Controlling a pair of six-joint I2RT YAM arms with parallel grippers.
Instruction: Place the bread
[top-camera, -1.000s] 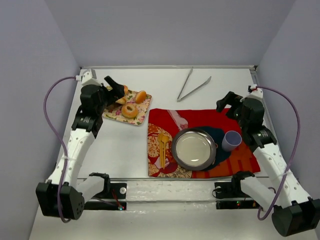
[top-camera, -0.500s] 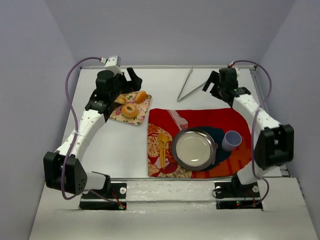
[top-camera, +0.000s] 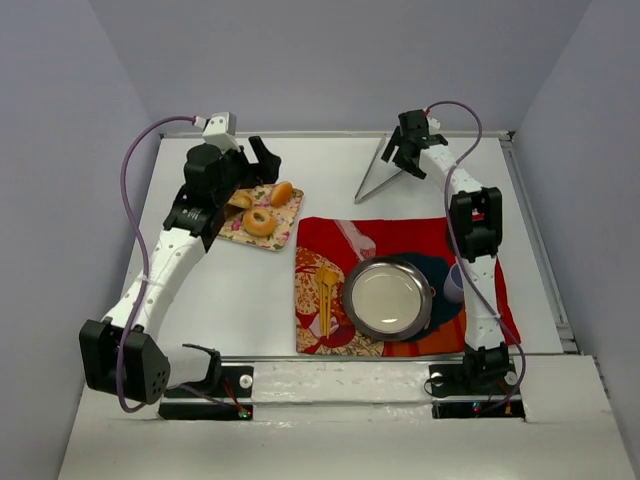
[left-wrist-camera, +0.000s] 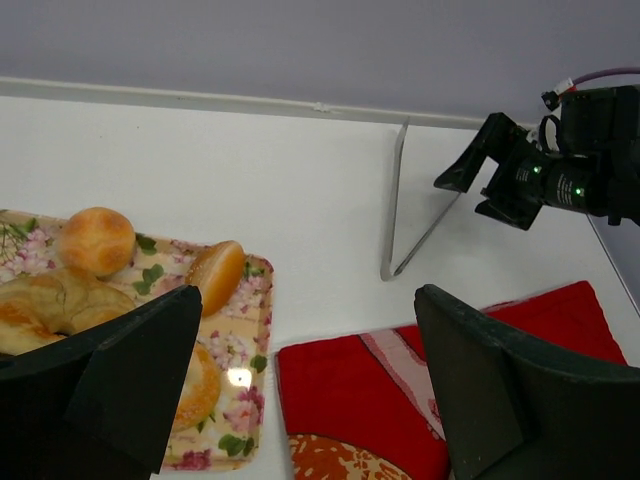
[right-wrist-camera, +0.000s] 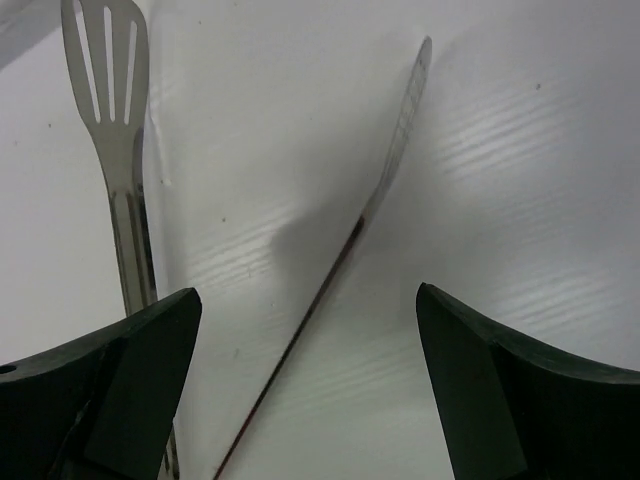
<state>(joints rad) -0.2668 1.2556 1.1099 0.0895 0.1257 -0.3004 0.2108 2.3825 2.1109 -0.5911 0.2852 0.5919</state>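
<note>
At the desk's (top-camera: 320, 165) far edge, the tongs (top-camera: 386, 170) are probably best straddled mid-length by the right fingers (right-wrist-camera: 490, 400), which are apart.

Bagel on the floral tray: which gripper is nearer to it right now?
Left. The left gripper is by the far edge of the tray, just beyond the bagel; the right gripper is well away, above the metal tongs.

Tongs (right-wrist-camera: 133, 240) lie spread; metal plate (top-camera: 388, 298) sits on red cloth (top-camera: 400, 235).
</note>
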